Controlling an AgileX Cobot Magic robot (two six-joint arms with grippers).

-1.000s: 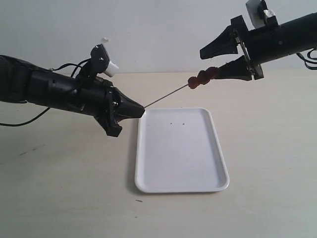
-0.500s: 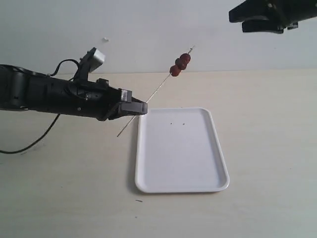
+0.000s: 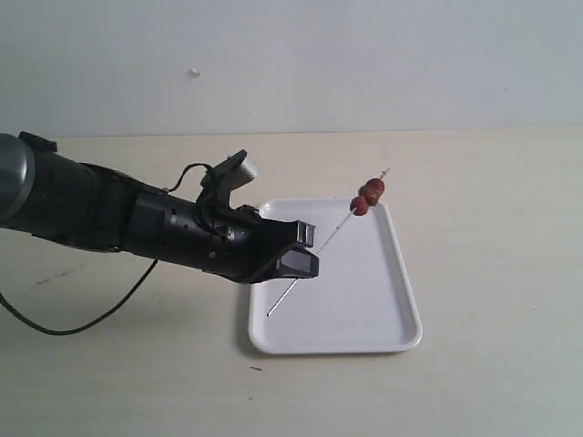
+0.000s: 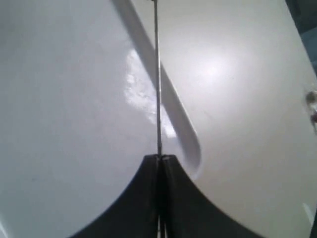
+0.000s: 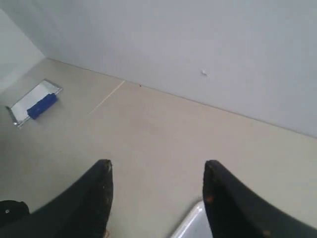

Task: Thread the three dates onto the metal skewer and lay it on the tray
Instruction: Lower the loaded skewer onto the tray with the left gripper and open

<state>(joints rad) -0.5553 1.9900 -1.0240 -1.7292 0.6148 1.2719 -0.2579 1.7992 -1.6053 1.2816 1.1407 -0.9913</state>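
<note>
Reaching in from the left, the left gripper (image 3: 296, 259) hung over the left edge of the tray (image 3: 364, 309), its jaws pinched tight on the metal skewer (image 3: 319, 248). The skewer slanted up to the right with its low tip above the tray floor; whether it touched could not be told. The dates (image 3: 367, 193) sat bunched near its high end, over the tray's far right corner. The right gripper (image 5: 157, 166) showed only in its wrist view, fingers spread wide, nothing between them.

Bright, even light; shadows on the counter (image 3: 492, 273) are faint. Close up, the rim of the tray (image 4: 141, 94) looks dull grey, blurring toward twelve o'clock.
</note>
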